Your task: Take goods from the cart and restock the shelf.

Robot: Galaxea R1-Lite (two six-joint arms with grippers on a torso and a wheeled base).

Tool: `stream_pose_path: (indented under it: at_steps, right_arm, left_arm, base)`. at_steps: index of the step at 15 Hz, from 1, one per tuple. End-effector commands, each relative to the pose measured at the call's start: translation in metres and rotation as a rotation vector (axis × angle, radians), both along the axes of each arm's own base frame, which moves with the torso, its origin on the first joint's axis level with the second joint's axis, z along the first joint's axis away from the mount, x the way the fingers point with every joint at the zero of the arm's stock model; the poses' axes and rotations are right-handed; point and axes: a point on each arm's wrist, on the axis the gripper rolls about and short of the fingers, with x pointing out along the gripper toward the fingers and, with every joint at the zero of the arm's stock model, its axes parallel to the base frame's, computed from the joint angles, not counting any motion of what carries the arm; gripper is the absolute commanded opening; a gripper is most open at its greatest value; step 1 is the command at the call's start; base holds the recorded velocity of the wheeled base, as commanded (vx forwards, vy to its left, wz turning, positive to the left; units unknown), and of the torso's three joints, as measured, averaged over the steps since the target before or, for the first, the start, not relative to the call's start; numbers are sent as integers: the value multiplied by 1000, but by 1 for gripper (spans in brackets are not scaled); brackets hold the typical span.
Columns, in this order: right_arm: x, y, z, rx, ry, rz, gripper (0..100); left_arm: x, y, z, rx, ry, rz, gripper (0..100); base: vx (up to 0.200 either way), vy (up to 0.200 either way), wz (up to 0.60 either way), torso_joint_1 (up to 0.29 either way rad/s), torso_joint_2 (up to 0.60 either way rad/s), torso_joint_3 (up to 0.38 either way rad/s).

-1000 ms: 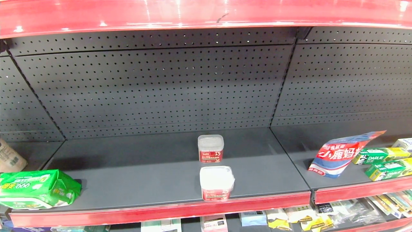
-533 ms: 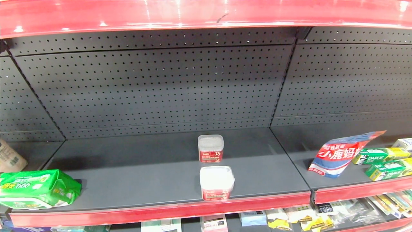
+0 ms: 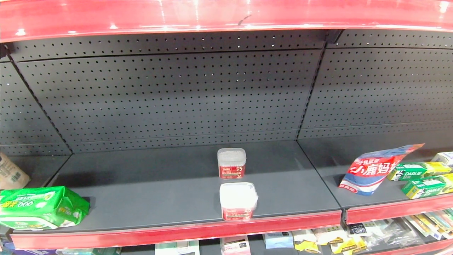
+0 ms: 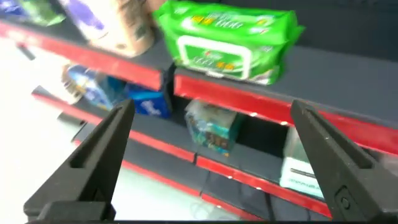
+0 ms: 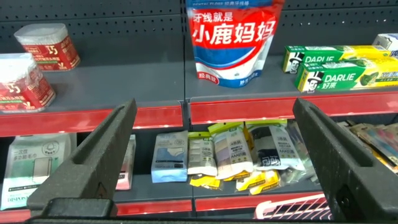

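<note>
Two clear tubs with red labels stand on the dark middle shelf (image 3: 159, 191): one tub (image 3: 231, 163) farther back, the other tub (image 3: 238, 201) at the front edge. Both tubs (image 5: 48, 46) (image 5: 22, 81) also appear in the right wrist view. My right gripper (image 5: 211, 149) is open in front of the shelves, below shelf height, with nothing between its fingers. My left gripper (image 4: 211, 155) is open too and holds nothing, hanging before the left bay under a green wipes pack (image 4: 227, 40).
The green wipes pack (image 3: 40, 207) lies at the shelf's left end. On the right bay stand a red-and-blue pouch (image 3: 377, 170) and green toothpaste boxes (image 3: 421, 179). The lower shelf holds several small packets (image 5: 230, 152). A red cart rim (image 5: 298, 208) is below the right gripper.
</note>
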Motion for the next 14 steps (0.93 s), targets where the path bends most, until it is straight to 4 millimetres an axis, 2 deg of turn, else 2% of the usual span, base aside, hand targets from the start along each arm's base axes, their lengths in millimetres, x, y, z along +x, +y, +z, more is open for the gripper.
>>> stream_pose_path:
  at_steps: [1,3,4,5,6,7,14]
  right_arm:
    - [0,0,0,0,0,1,100]
    - [0,0,0,0,0,1,100]
    - [0,0,0,1,0,-1,100]
    - [0,0,0,0,0,1,100]
    - [0,0,0,0,0,-1,100]
    - [0,0,0,0,0,-1,100]
    - [0,0,0,-2,0,-1,100]
  left_arm:
    - [1,-6,-8,-39,-4,2,100]
    - [8,-9,-6,-78,-94,-196,100]
    - [16,-12,-9,-62,-155,-361,100]
    - [21,-14,-17,22,-151,-489,100]
    - [23,-16,-16,96,-171,-622,100]
    - [23,-17,-17,82,-173,-685,100]
    - [27,-16,-18,17,-133,-653,100]
  base:
    - [0,0,0,0,0,0]
    - [0,0,0,0,0,0]
    - [0,0,0,0,0,0]
    - [0,0,0,0,0,0]
    - [0,0,0,0,0,0]
    - [0,0,0,0,0,0]
    - [0,0,0,0,0,0]
